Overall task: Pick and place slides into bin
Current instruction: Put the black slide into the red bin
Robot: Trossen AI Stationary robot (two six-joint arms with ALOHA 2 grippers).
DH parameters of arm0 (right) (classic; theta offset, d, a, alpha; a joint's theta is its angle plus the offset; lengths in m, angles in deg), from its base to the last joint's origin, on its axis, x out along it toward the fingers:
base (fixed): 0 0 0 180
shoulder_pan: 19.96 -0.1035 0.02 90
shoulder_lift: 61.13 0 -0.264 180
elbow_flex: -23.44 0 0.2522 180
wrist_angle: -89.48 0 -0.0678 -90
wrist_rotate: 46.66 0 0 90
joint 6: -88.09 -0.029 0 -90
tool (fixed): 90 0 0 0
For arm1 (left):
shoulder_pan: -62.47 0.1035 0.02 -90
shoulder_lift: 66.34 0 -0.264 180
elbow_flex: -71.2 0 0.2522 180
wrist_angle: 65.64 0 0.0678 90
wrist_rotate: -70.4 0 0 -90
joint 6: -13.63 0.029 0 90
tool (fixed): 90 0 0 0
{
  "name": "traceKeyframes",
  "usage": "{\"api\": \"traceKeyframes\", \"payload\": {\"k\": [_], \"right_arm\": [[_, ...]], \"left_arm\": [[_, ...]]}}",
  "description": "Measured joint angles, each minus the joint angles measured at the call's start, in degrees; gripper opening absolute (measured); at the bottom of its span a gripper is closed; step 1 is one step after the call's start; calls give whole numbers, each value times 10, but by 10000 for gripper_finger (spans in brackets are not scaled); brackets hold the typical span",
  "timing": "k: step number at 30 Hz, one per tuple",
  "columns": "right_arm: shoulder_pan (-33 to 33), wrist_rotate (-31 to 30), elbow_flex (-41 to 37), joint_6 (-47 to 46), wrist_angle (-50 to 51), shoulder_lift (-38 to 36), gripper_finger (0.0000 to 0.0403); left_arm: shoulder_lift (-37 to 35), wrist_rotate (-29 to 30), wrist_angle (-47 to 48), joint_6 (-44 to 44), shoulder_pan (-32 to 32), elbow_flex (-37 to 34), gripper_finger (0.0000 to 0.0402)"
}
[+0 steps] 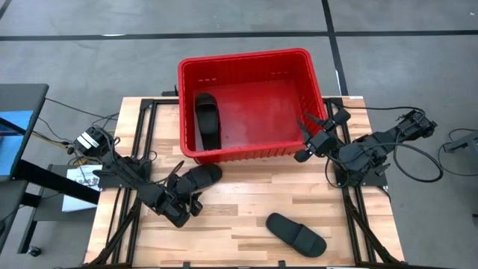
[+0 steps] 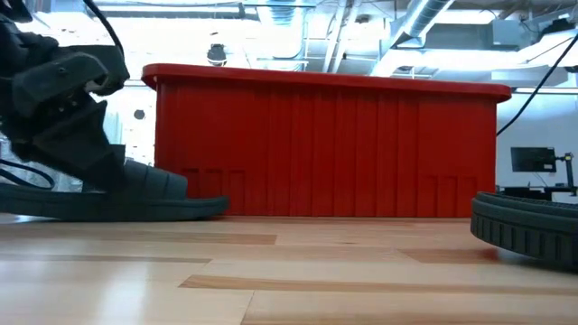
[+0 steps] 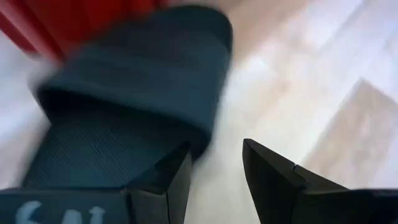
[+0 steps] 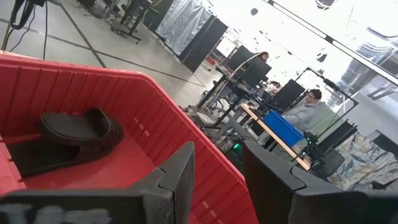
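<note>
One black slide (image 1: 205, 119) lies inside the red bin (image 1: 250, 60), by its left wall, and shows again in the right wrist view (image 4: 74, 134). A second slide (image 1: 200, 178) lies flat on the table just in front of the bin. My left gripper (image 1: 188, 196) stands open at its near end, slanting down. In the left wrist view this gripper (image 3: 217, 168) has one finger over the edge of that slide (image 3: 124, 106) and the other over bare wood. A third slide (image 1: 296, 233) lies near the front edge. My right gripper (image 1: 314, 131) hangs open over the bin's right near corner. My left gripper has one finger (image 3: 171, 177) right at the side edge of the slide's sole (image 3: 93, 155), behind the strap. I cannot tell whether it touches. The slide lies flat on the table.
The bin's near wall (image 2: 325, 144) rises close behind the slide at my left gripper. Bare wood lies between the two slides on the table. Beyond the table, people sit at desks in the room (image 4: 305, 106).
</note>
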Motion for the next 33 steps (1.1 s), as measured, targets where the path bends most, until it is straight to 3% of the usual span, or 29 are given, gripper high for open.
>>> {"api": "traceKeyframes", "payload": {"k": [4, 9, 17, 28, 31, 33], "right_arm": [[0, 0, 0, 0, 0, 0, 125], [0, 0, 0, 0, 0, 0, 125], [0, 2, 0, -4, 0, 0, 125], [0, 2, 0, -5, 0, 0, 125], [0, 2, 0, -5, 0, 0, 125], [0, 2, 0, -5, 0, 0, 125]], "left_arm": [[0, 34, 20, 3, -4, -1, 137], [9, 32, 38, 8, -4, -1, 137], [58, 42, 3, 9, -6, -1, 137], [63, 74, -16, 26, -8, 1, 135], [63, 78, -16, 26, -7, 1, 113], [63, 73, -16, 24, -5, 1, 76]]}}
